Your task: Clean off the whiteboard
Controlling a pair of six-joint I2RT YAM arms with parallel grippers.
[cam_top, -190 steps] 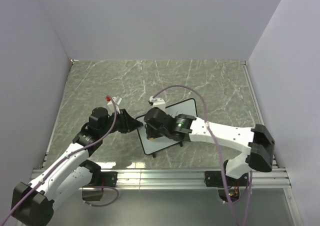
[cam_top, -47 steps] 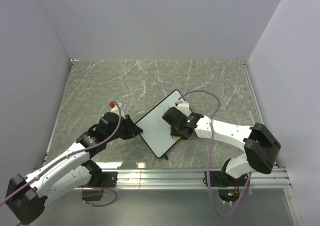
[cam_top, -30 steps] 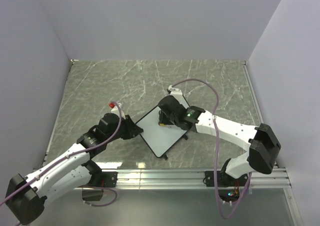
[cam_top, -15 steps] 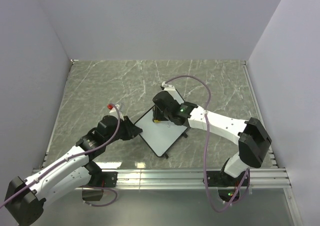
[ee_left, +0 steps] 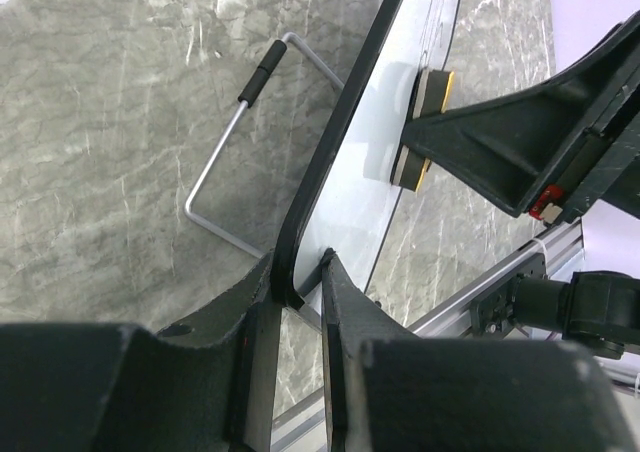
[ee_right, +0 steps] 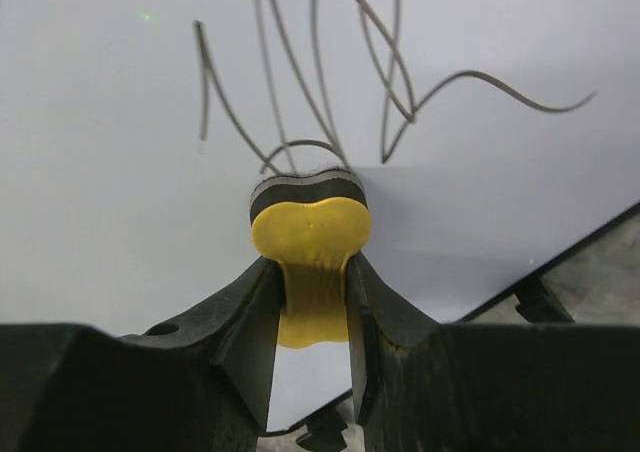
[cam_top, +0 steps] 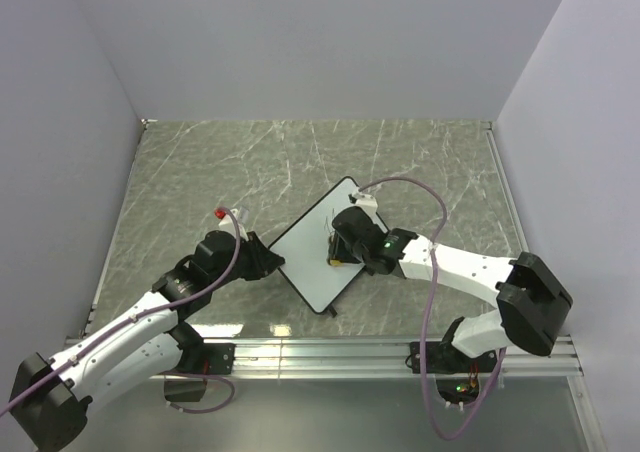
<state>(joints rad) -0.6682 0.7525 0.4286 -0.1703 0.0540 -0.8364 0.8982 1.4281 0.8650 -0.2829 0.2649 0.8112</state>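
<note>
In the middle of the table (cam_top: 200,172), the left jaws pinch shut on the whiteboard (cam_top: 312,264)'s left edge to steady it, while the right jaws, closed on the yellow eraser (ee_right: 310,227), press it beneath the scribbles (ee_right: 330,72).

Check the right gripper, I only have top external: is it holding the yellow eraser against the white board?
Observer: Yes. Right wrist shows the right gripper shut on the yellow bone-shaped eraser, felt face on the small black-framed whiteboard.
Operator: Ink left?
Observer: Black scribbles just beyond the eraser, unwiped.
Operator: Left arm?
Observer: Left gripper pinches the whiteboard's black edge; a bent wire stand shows beside it.
</note>
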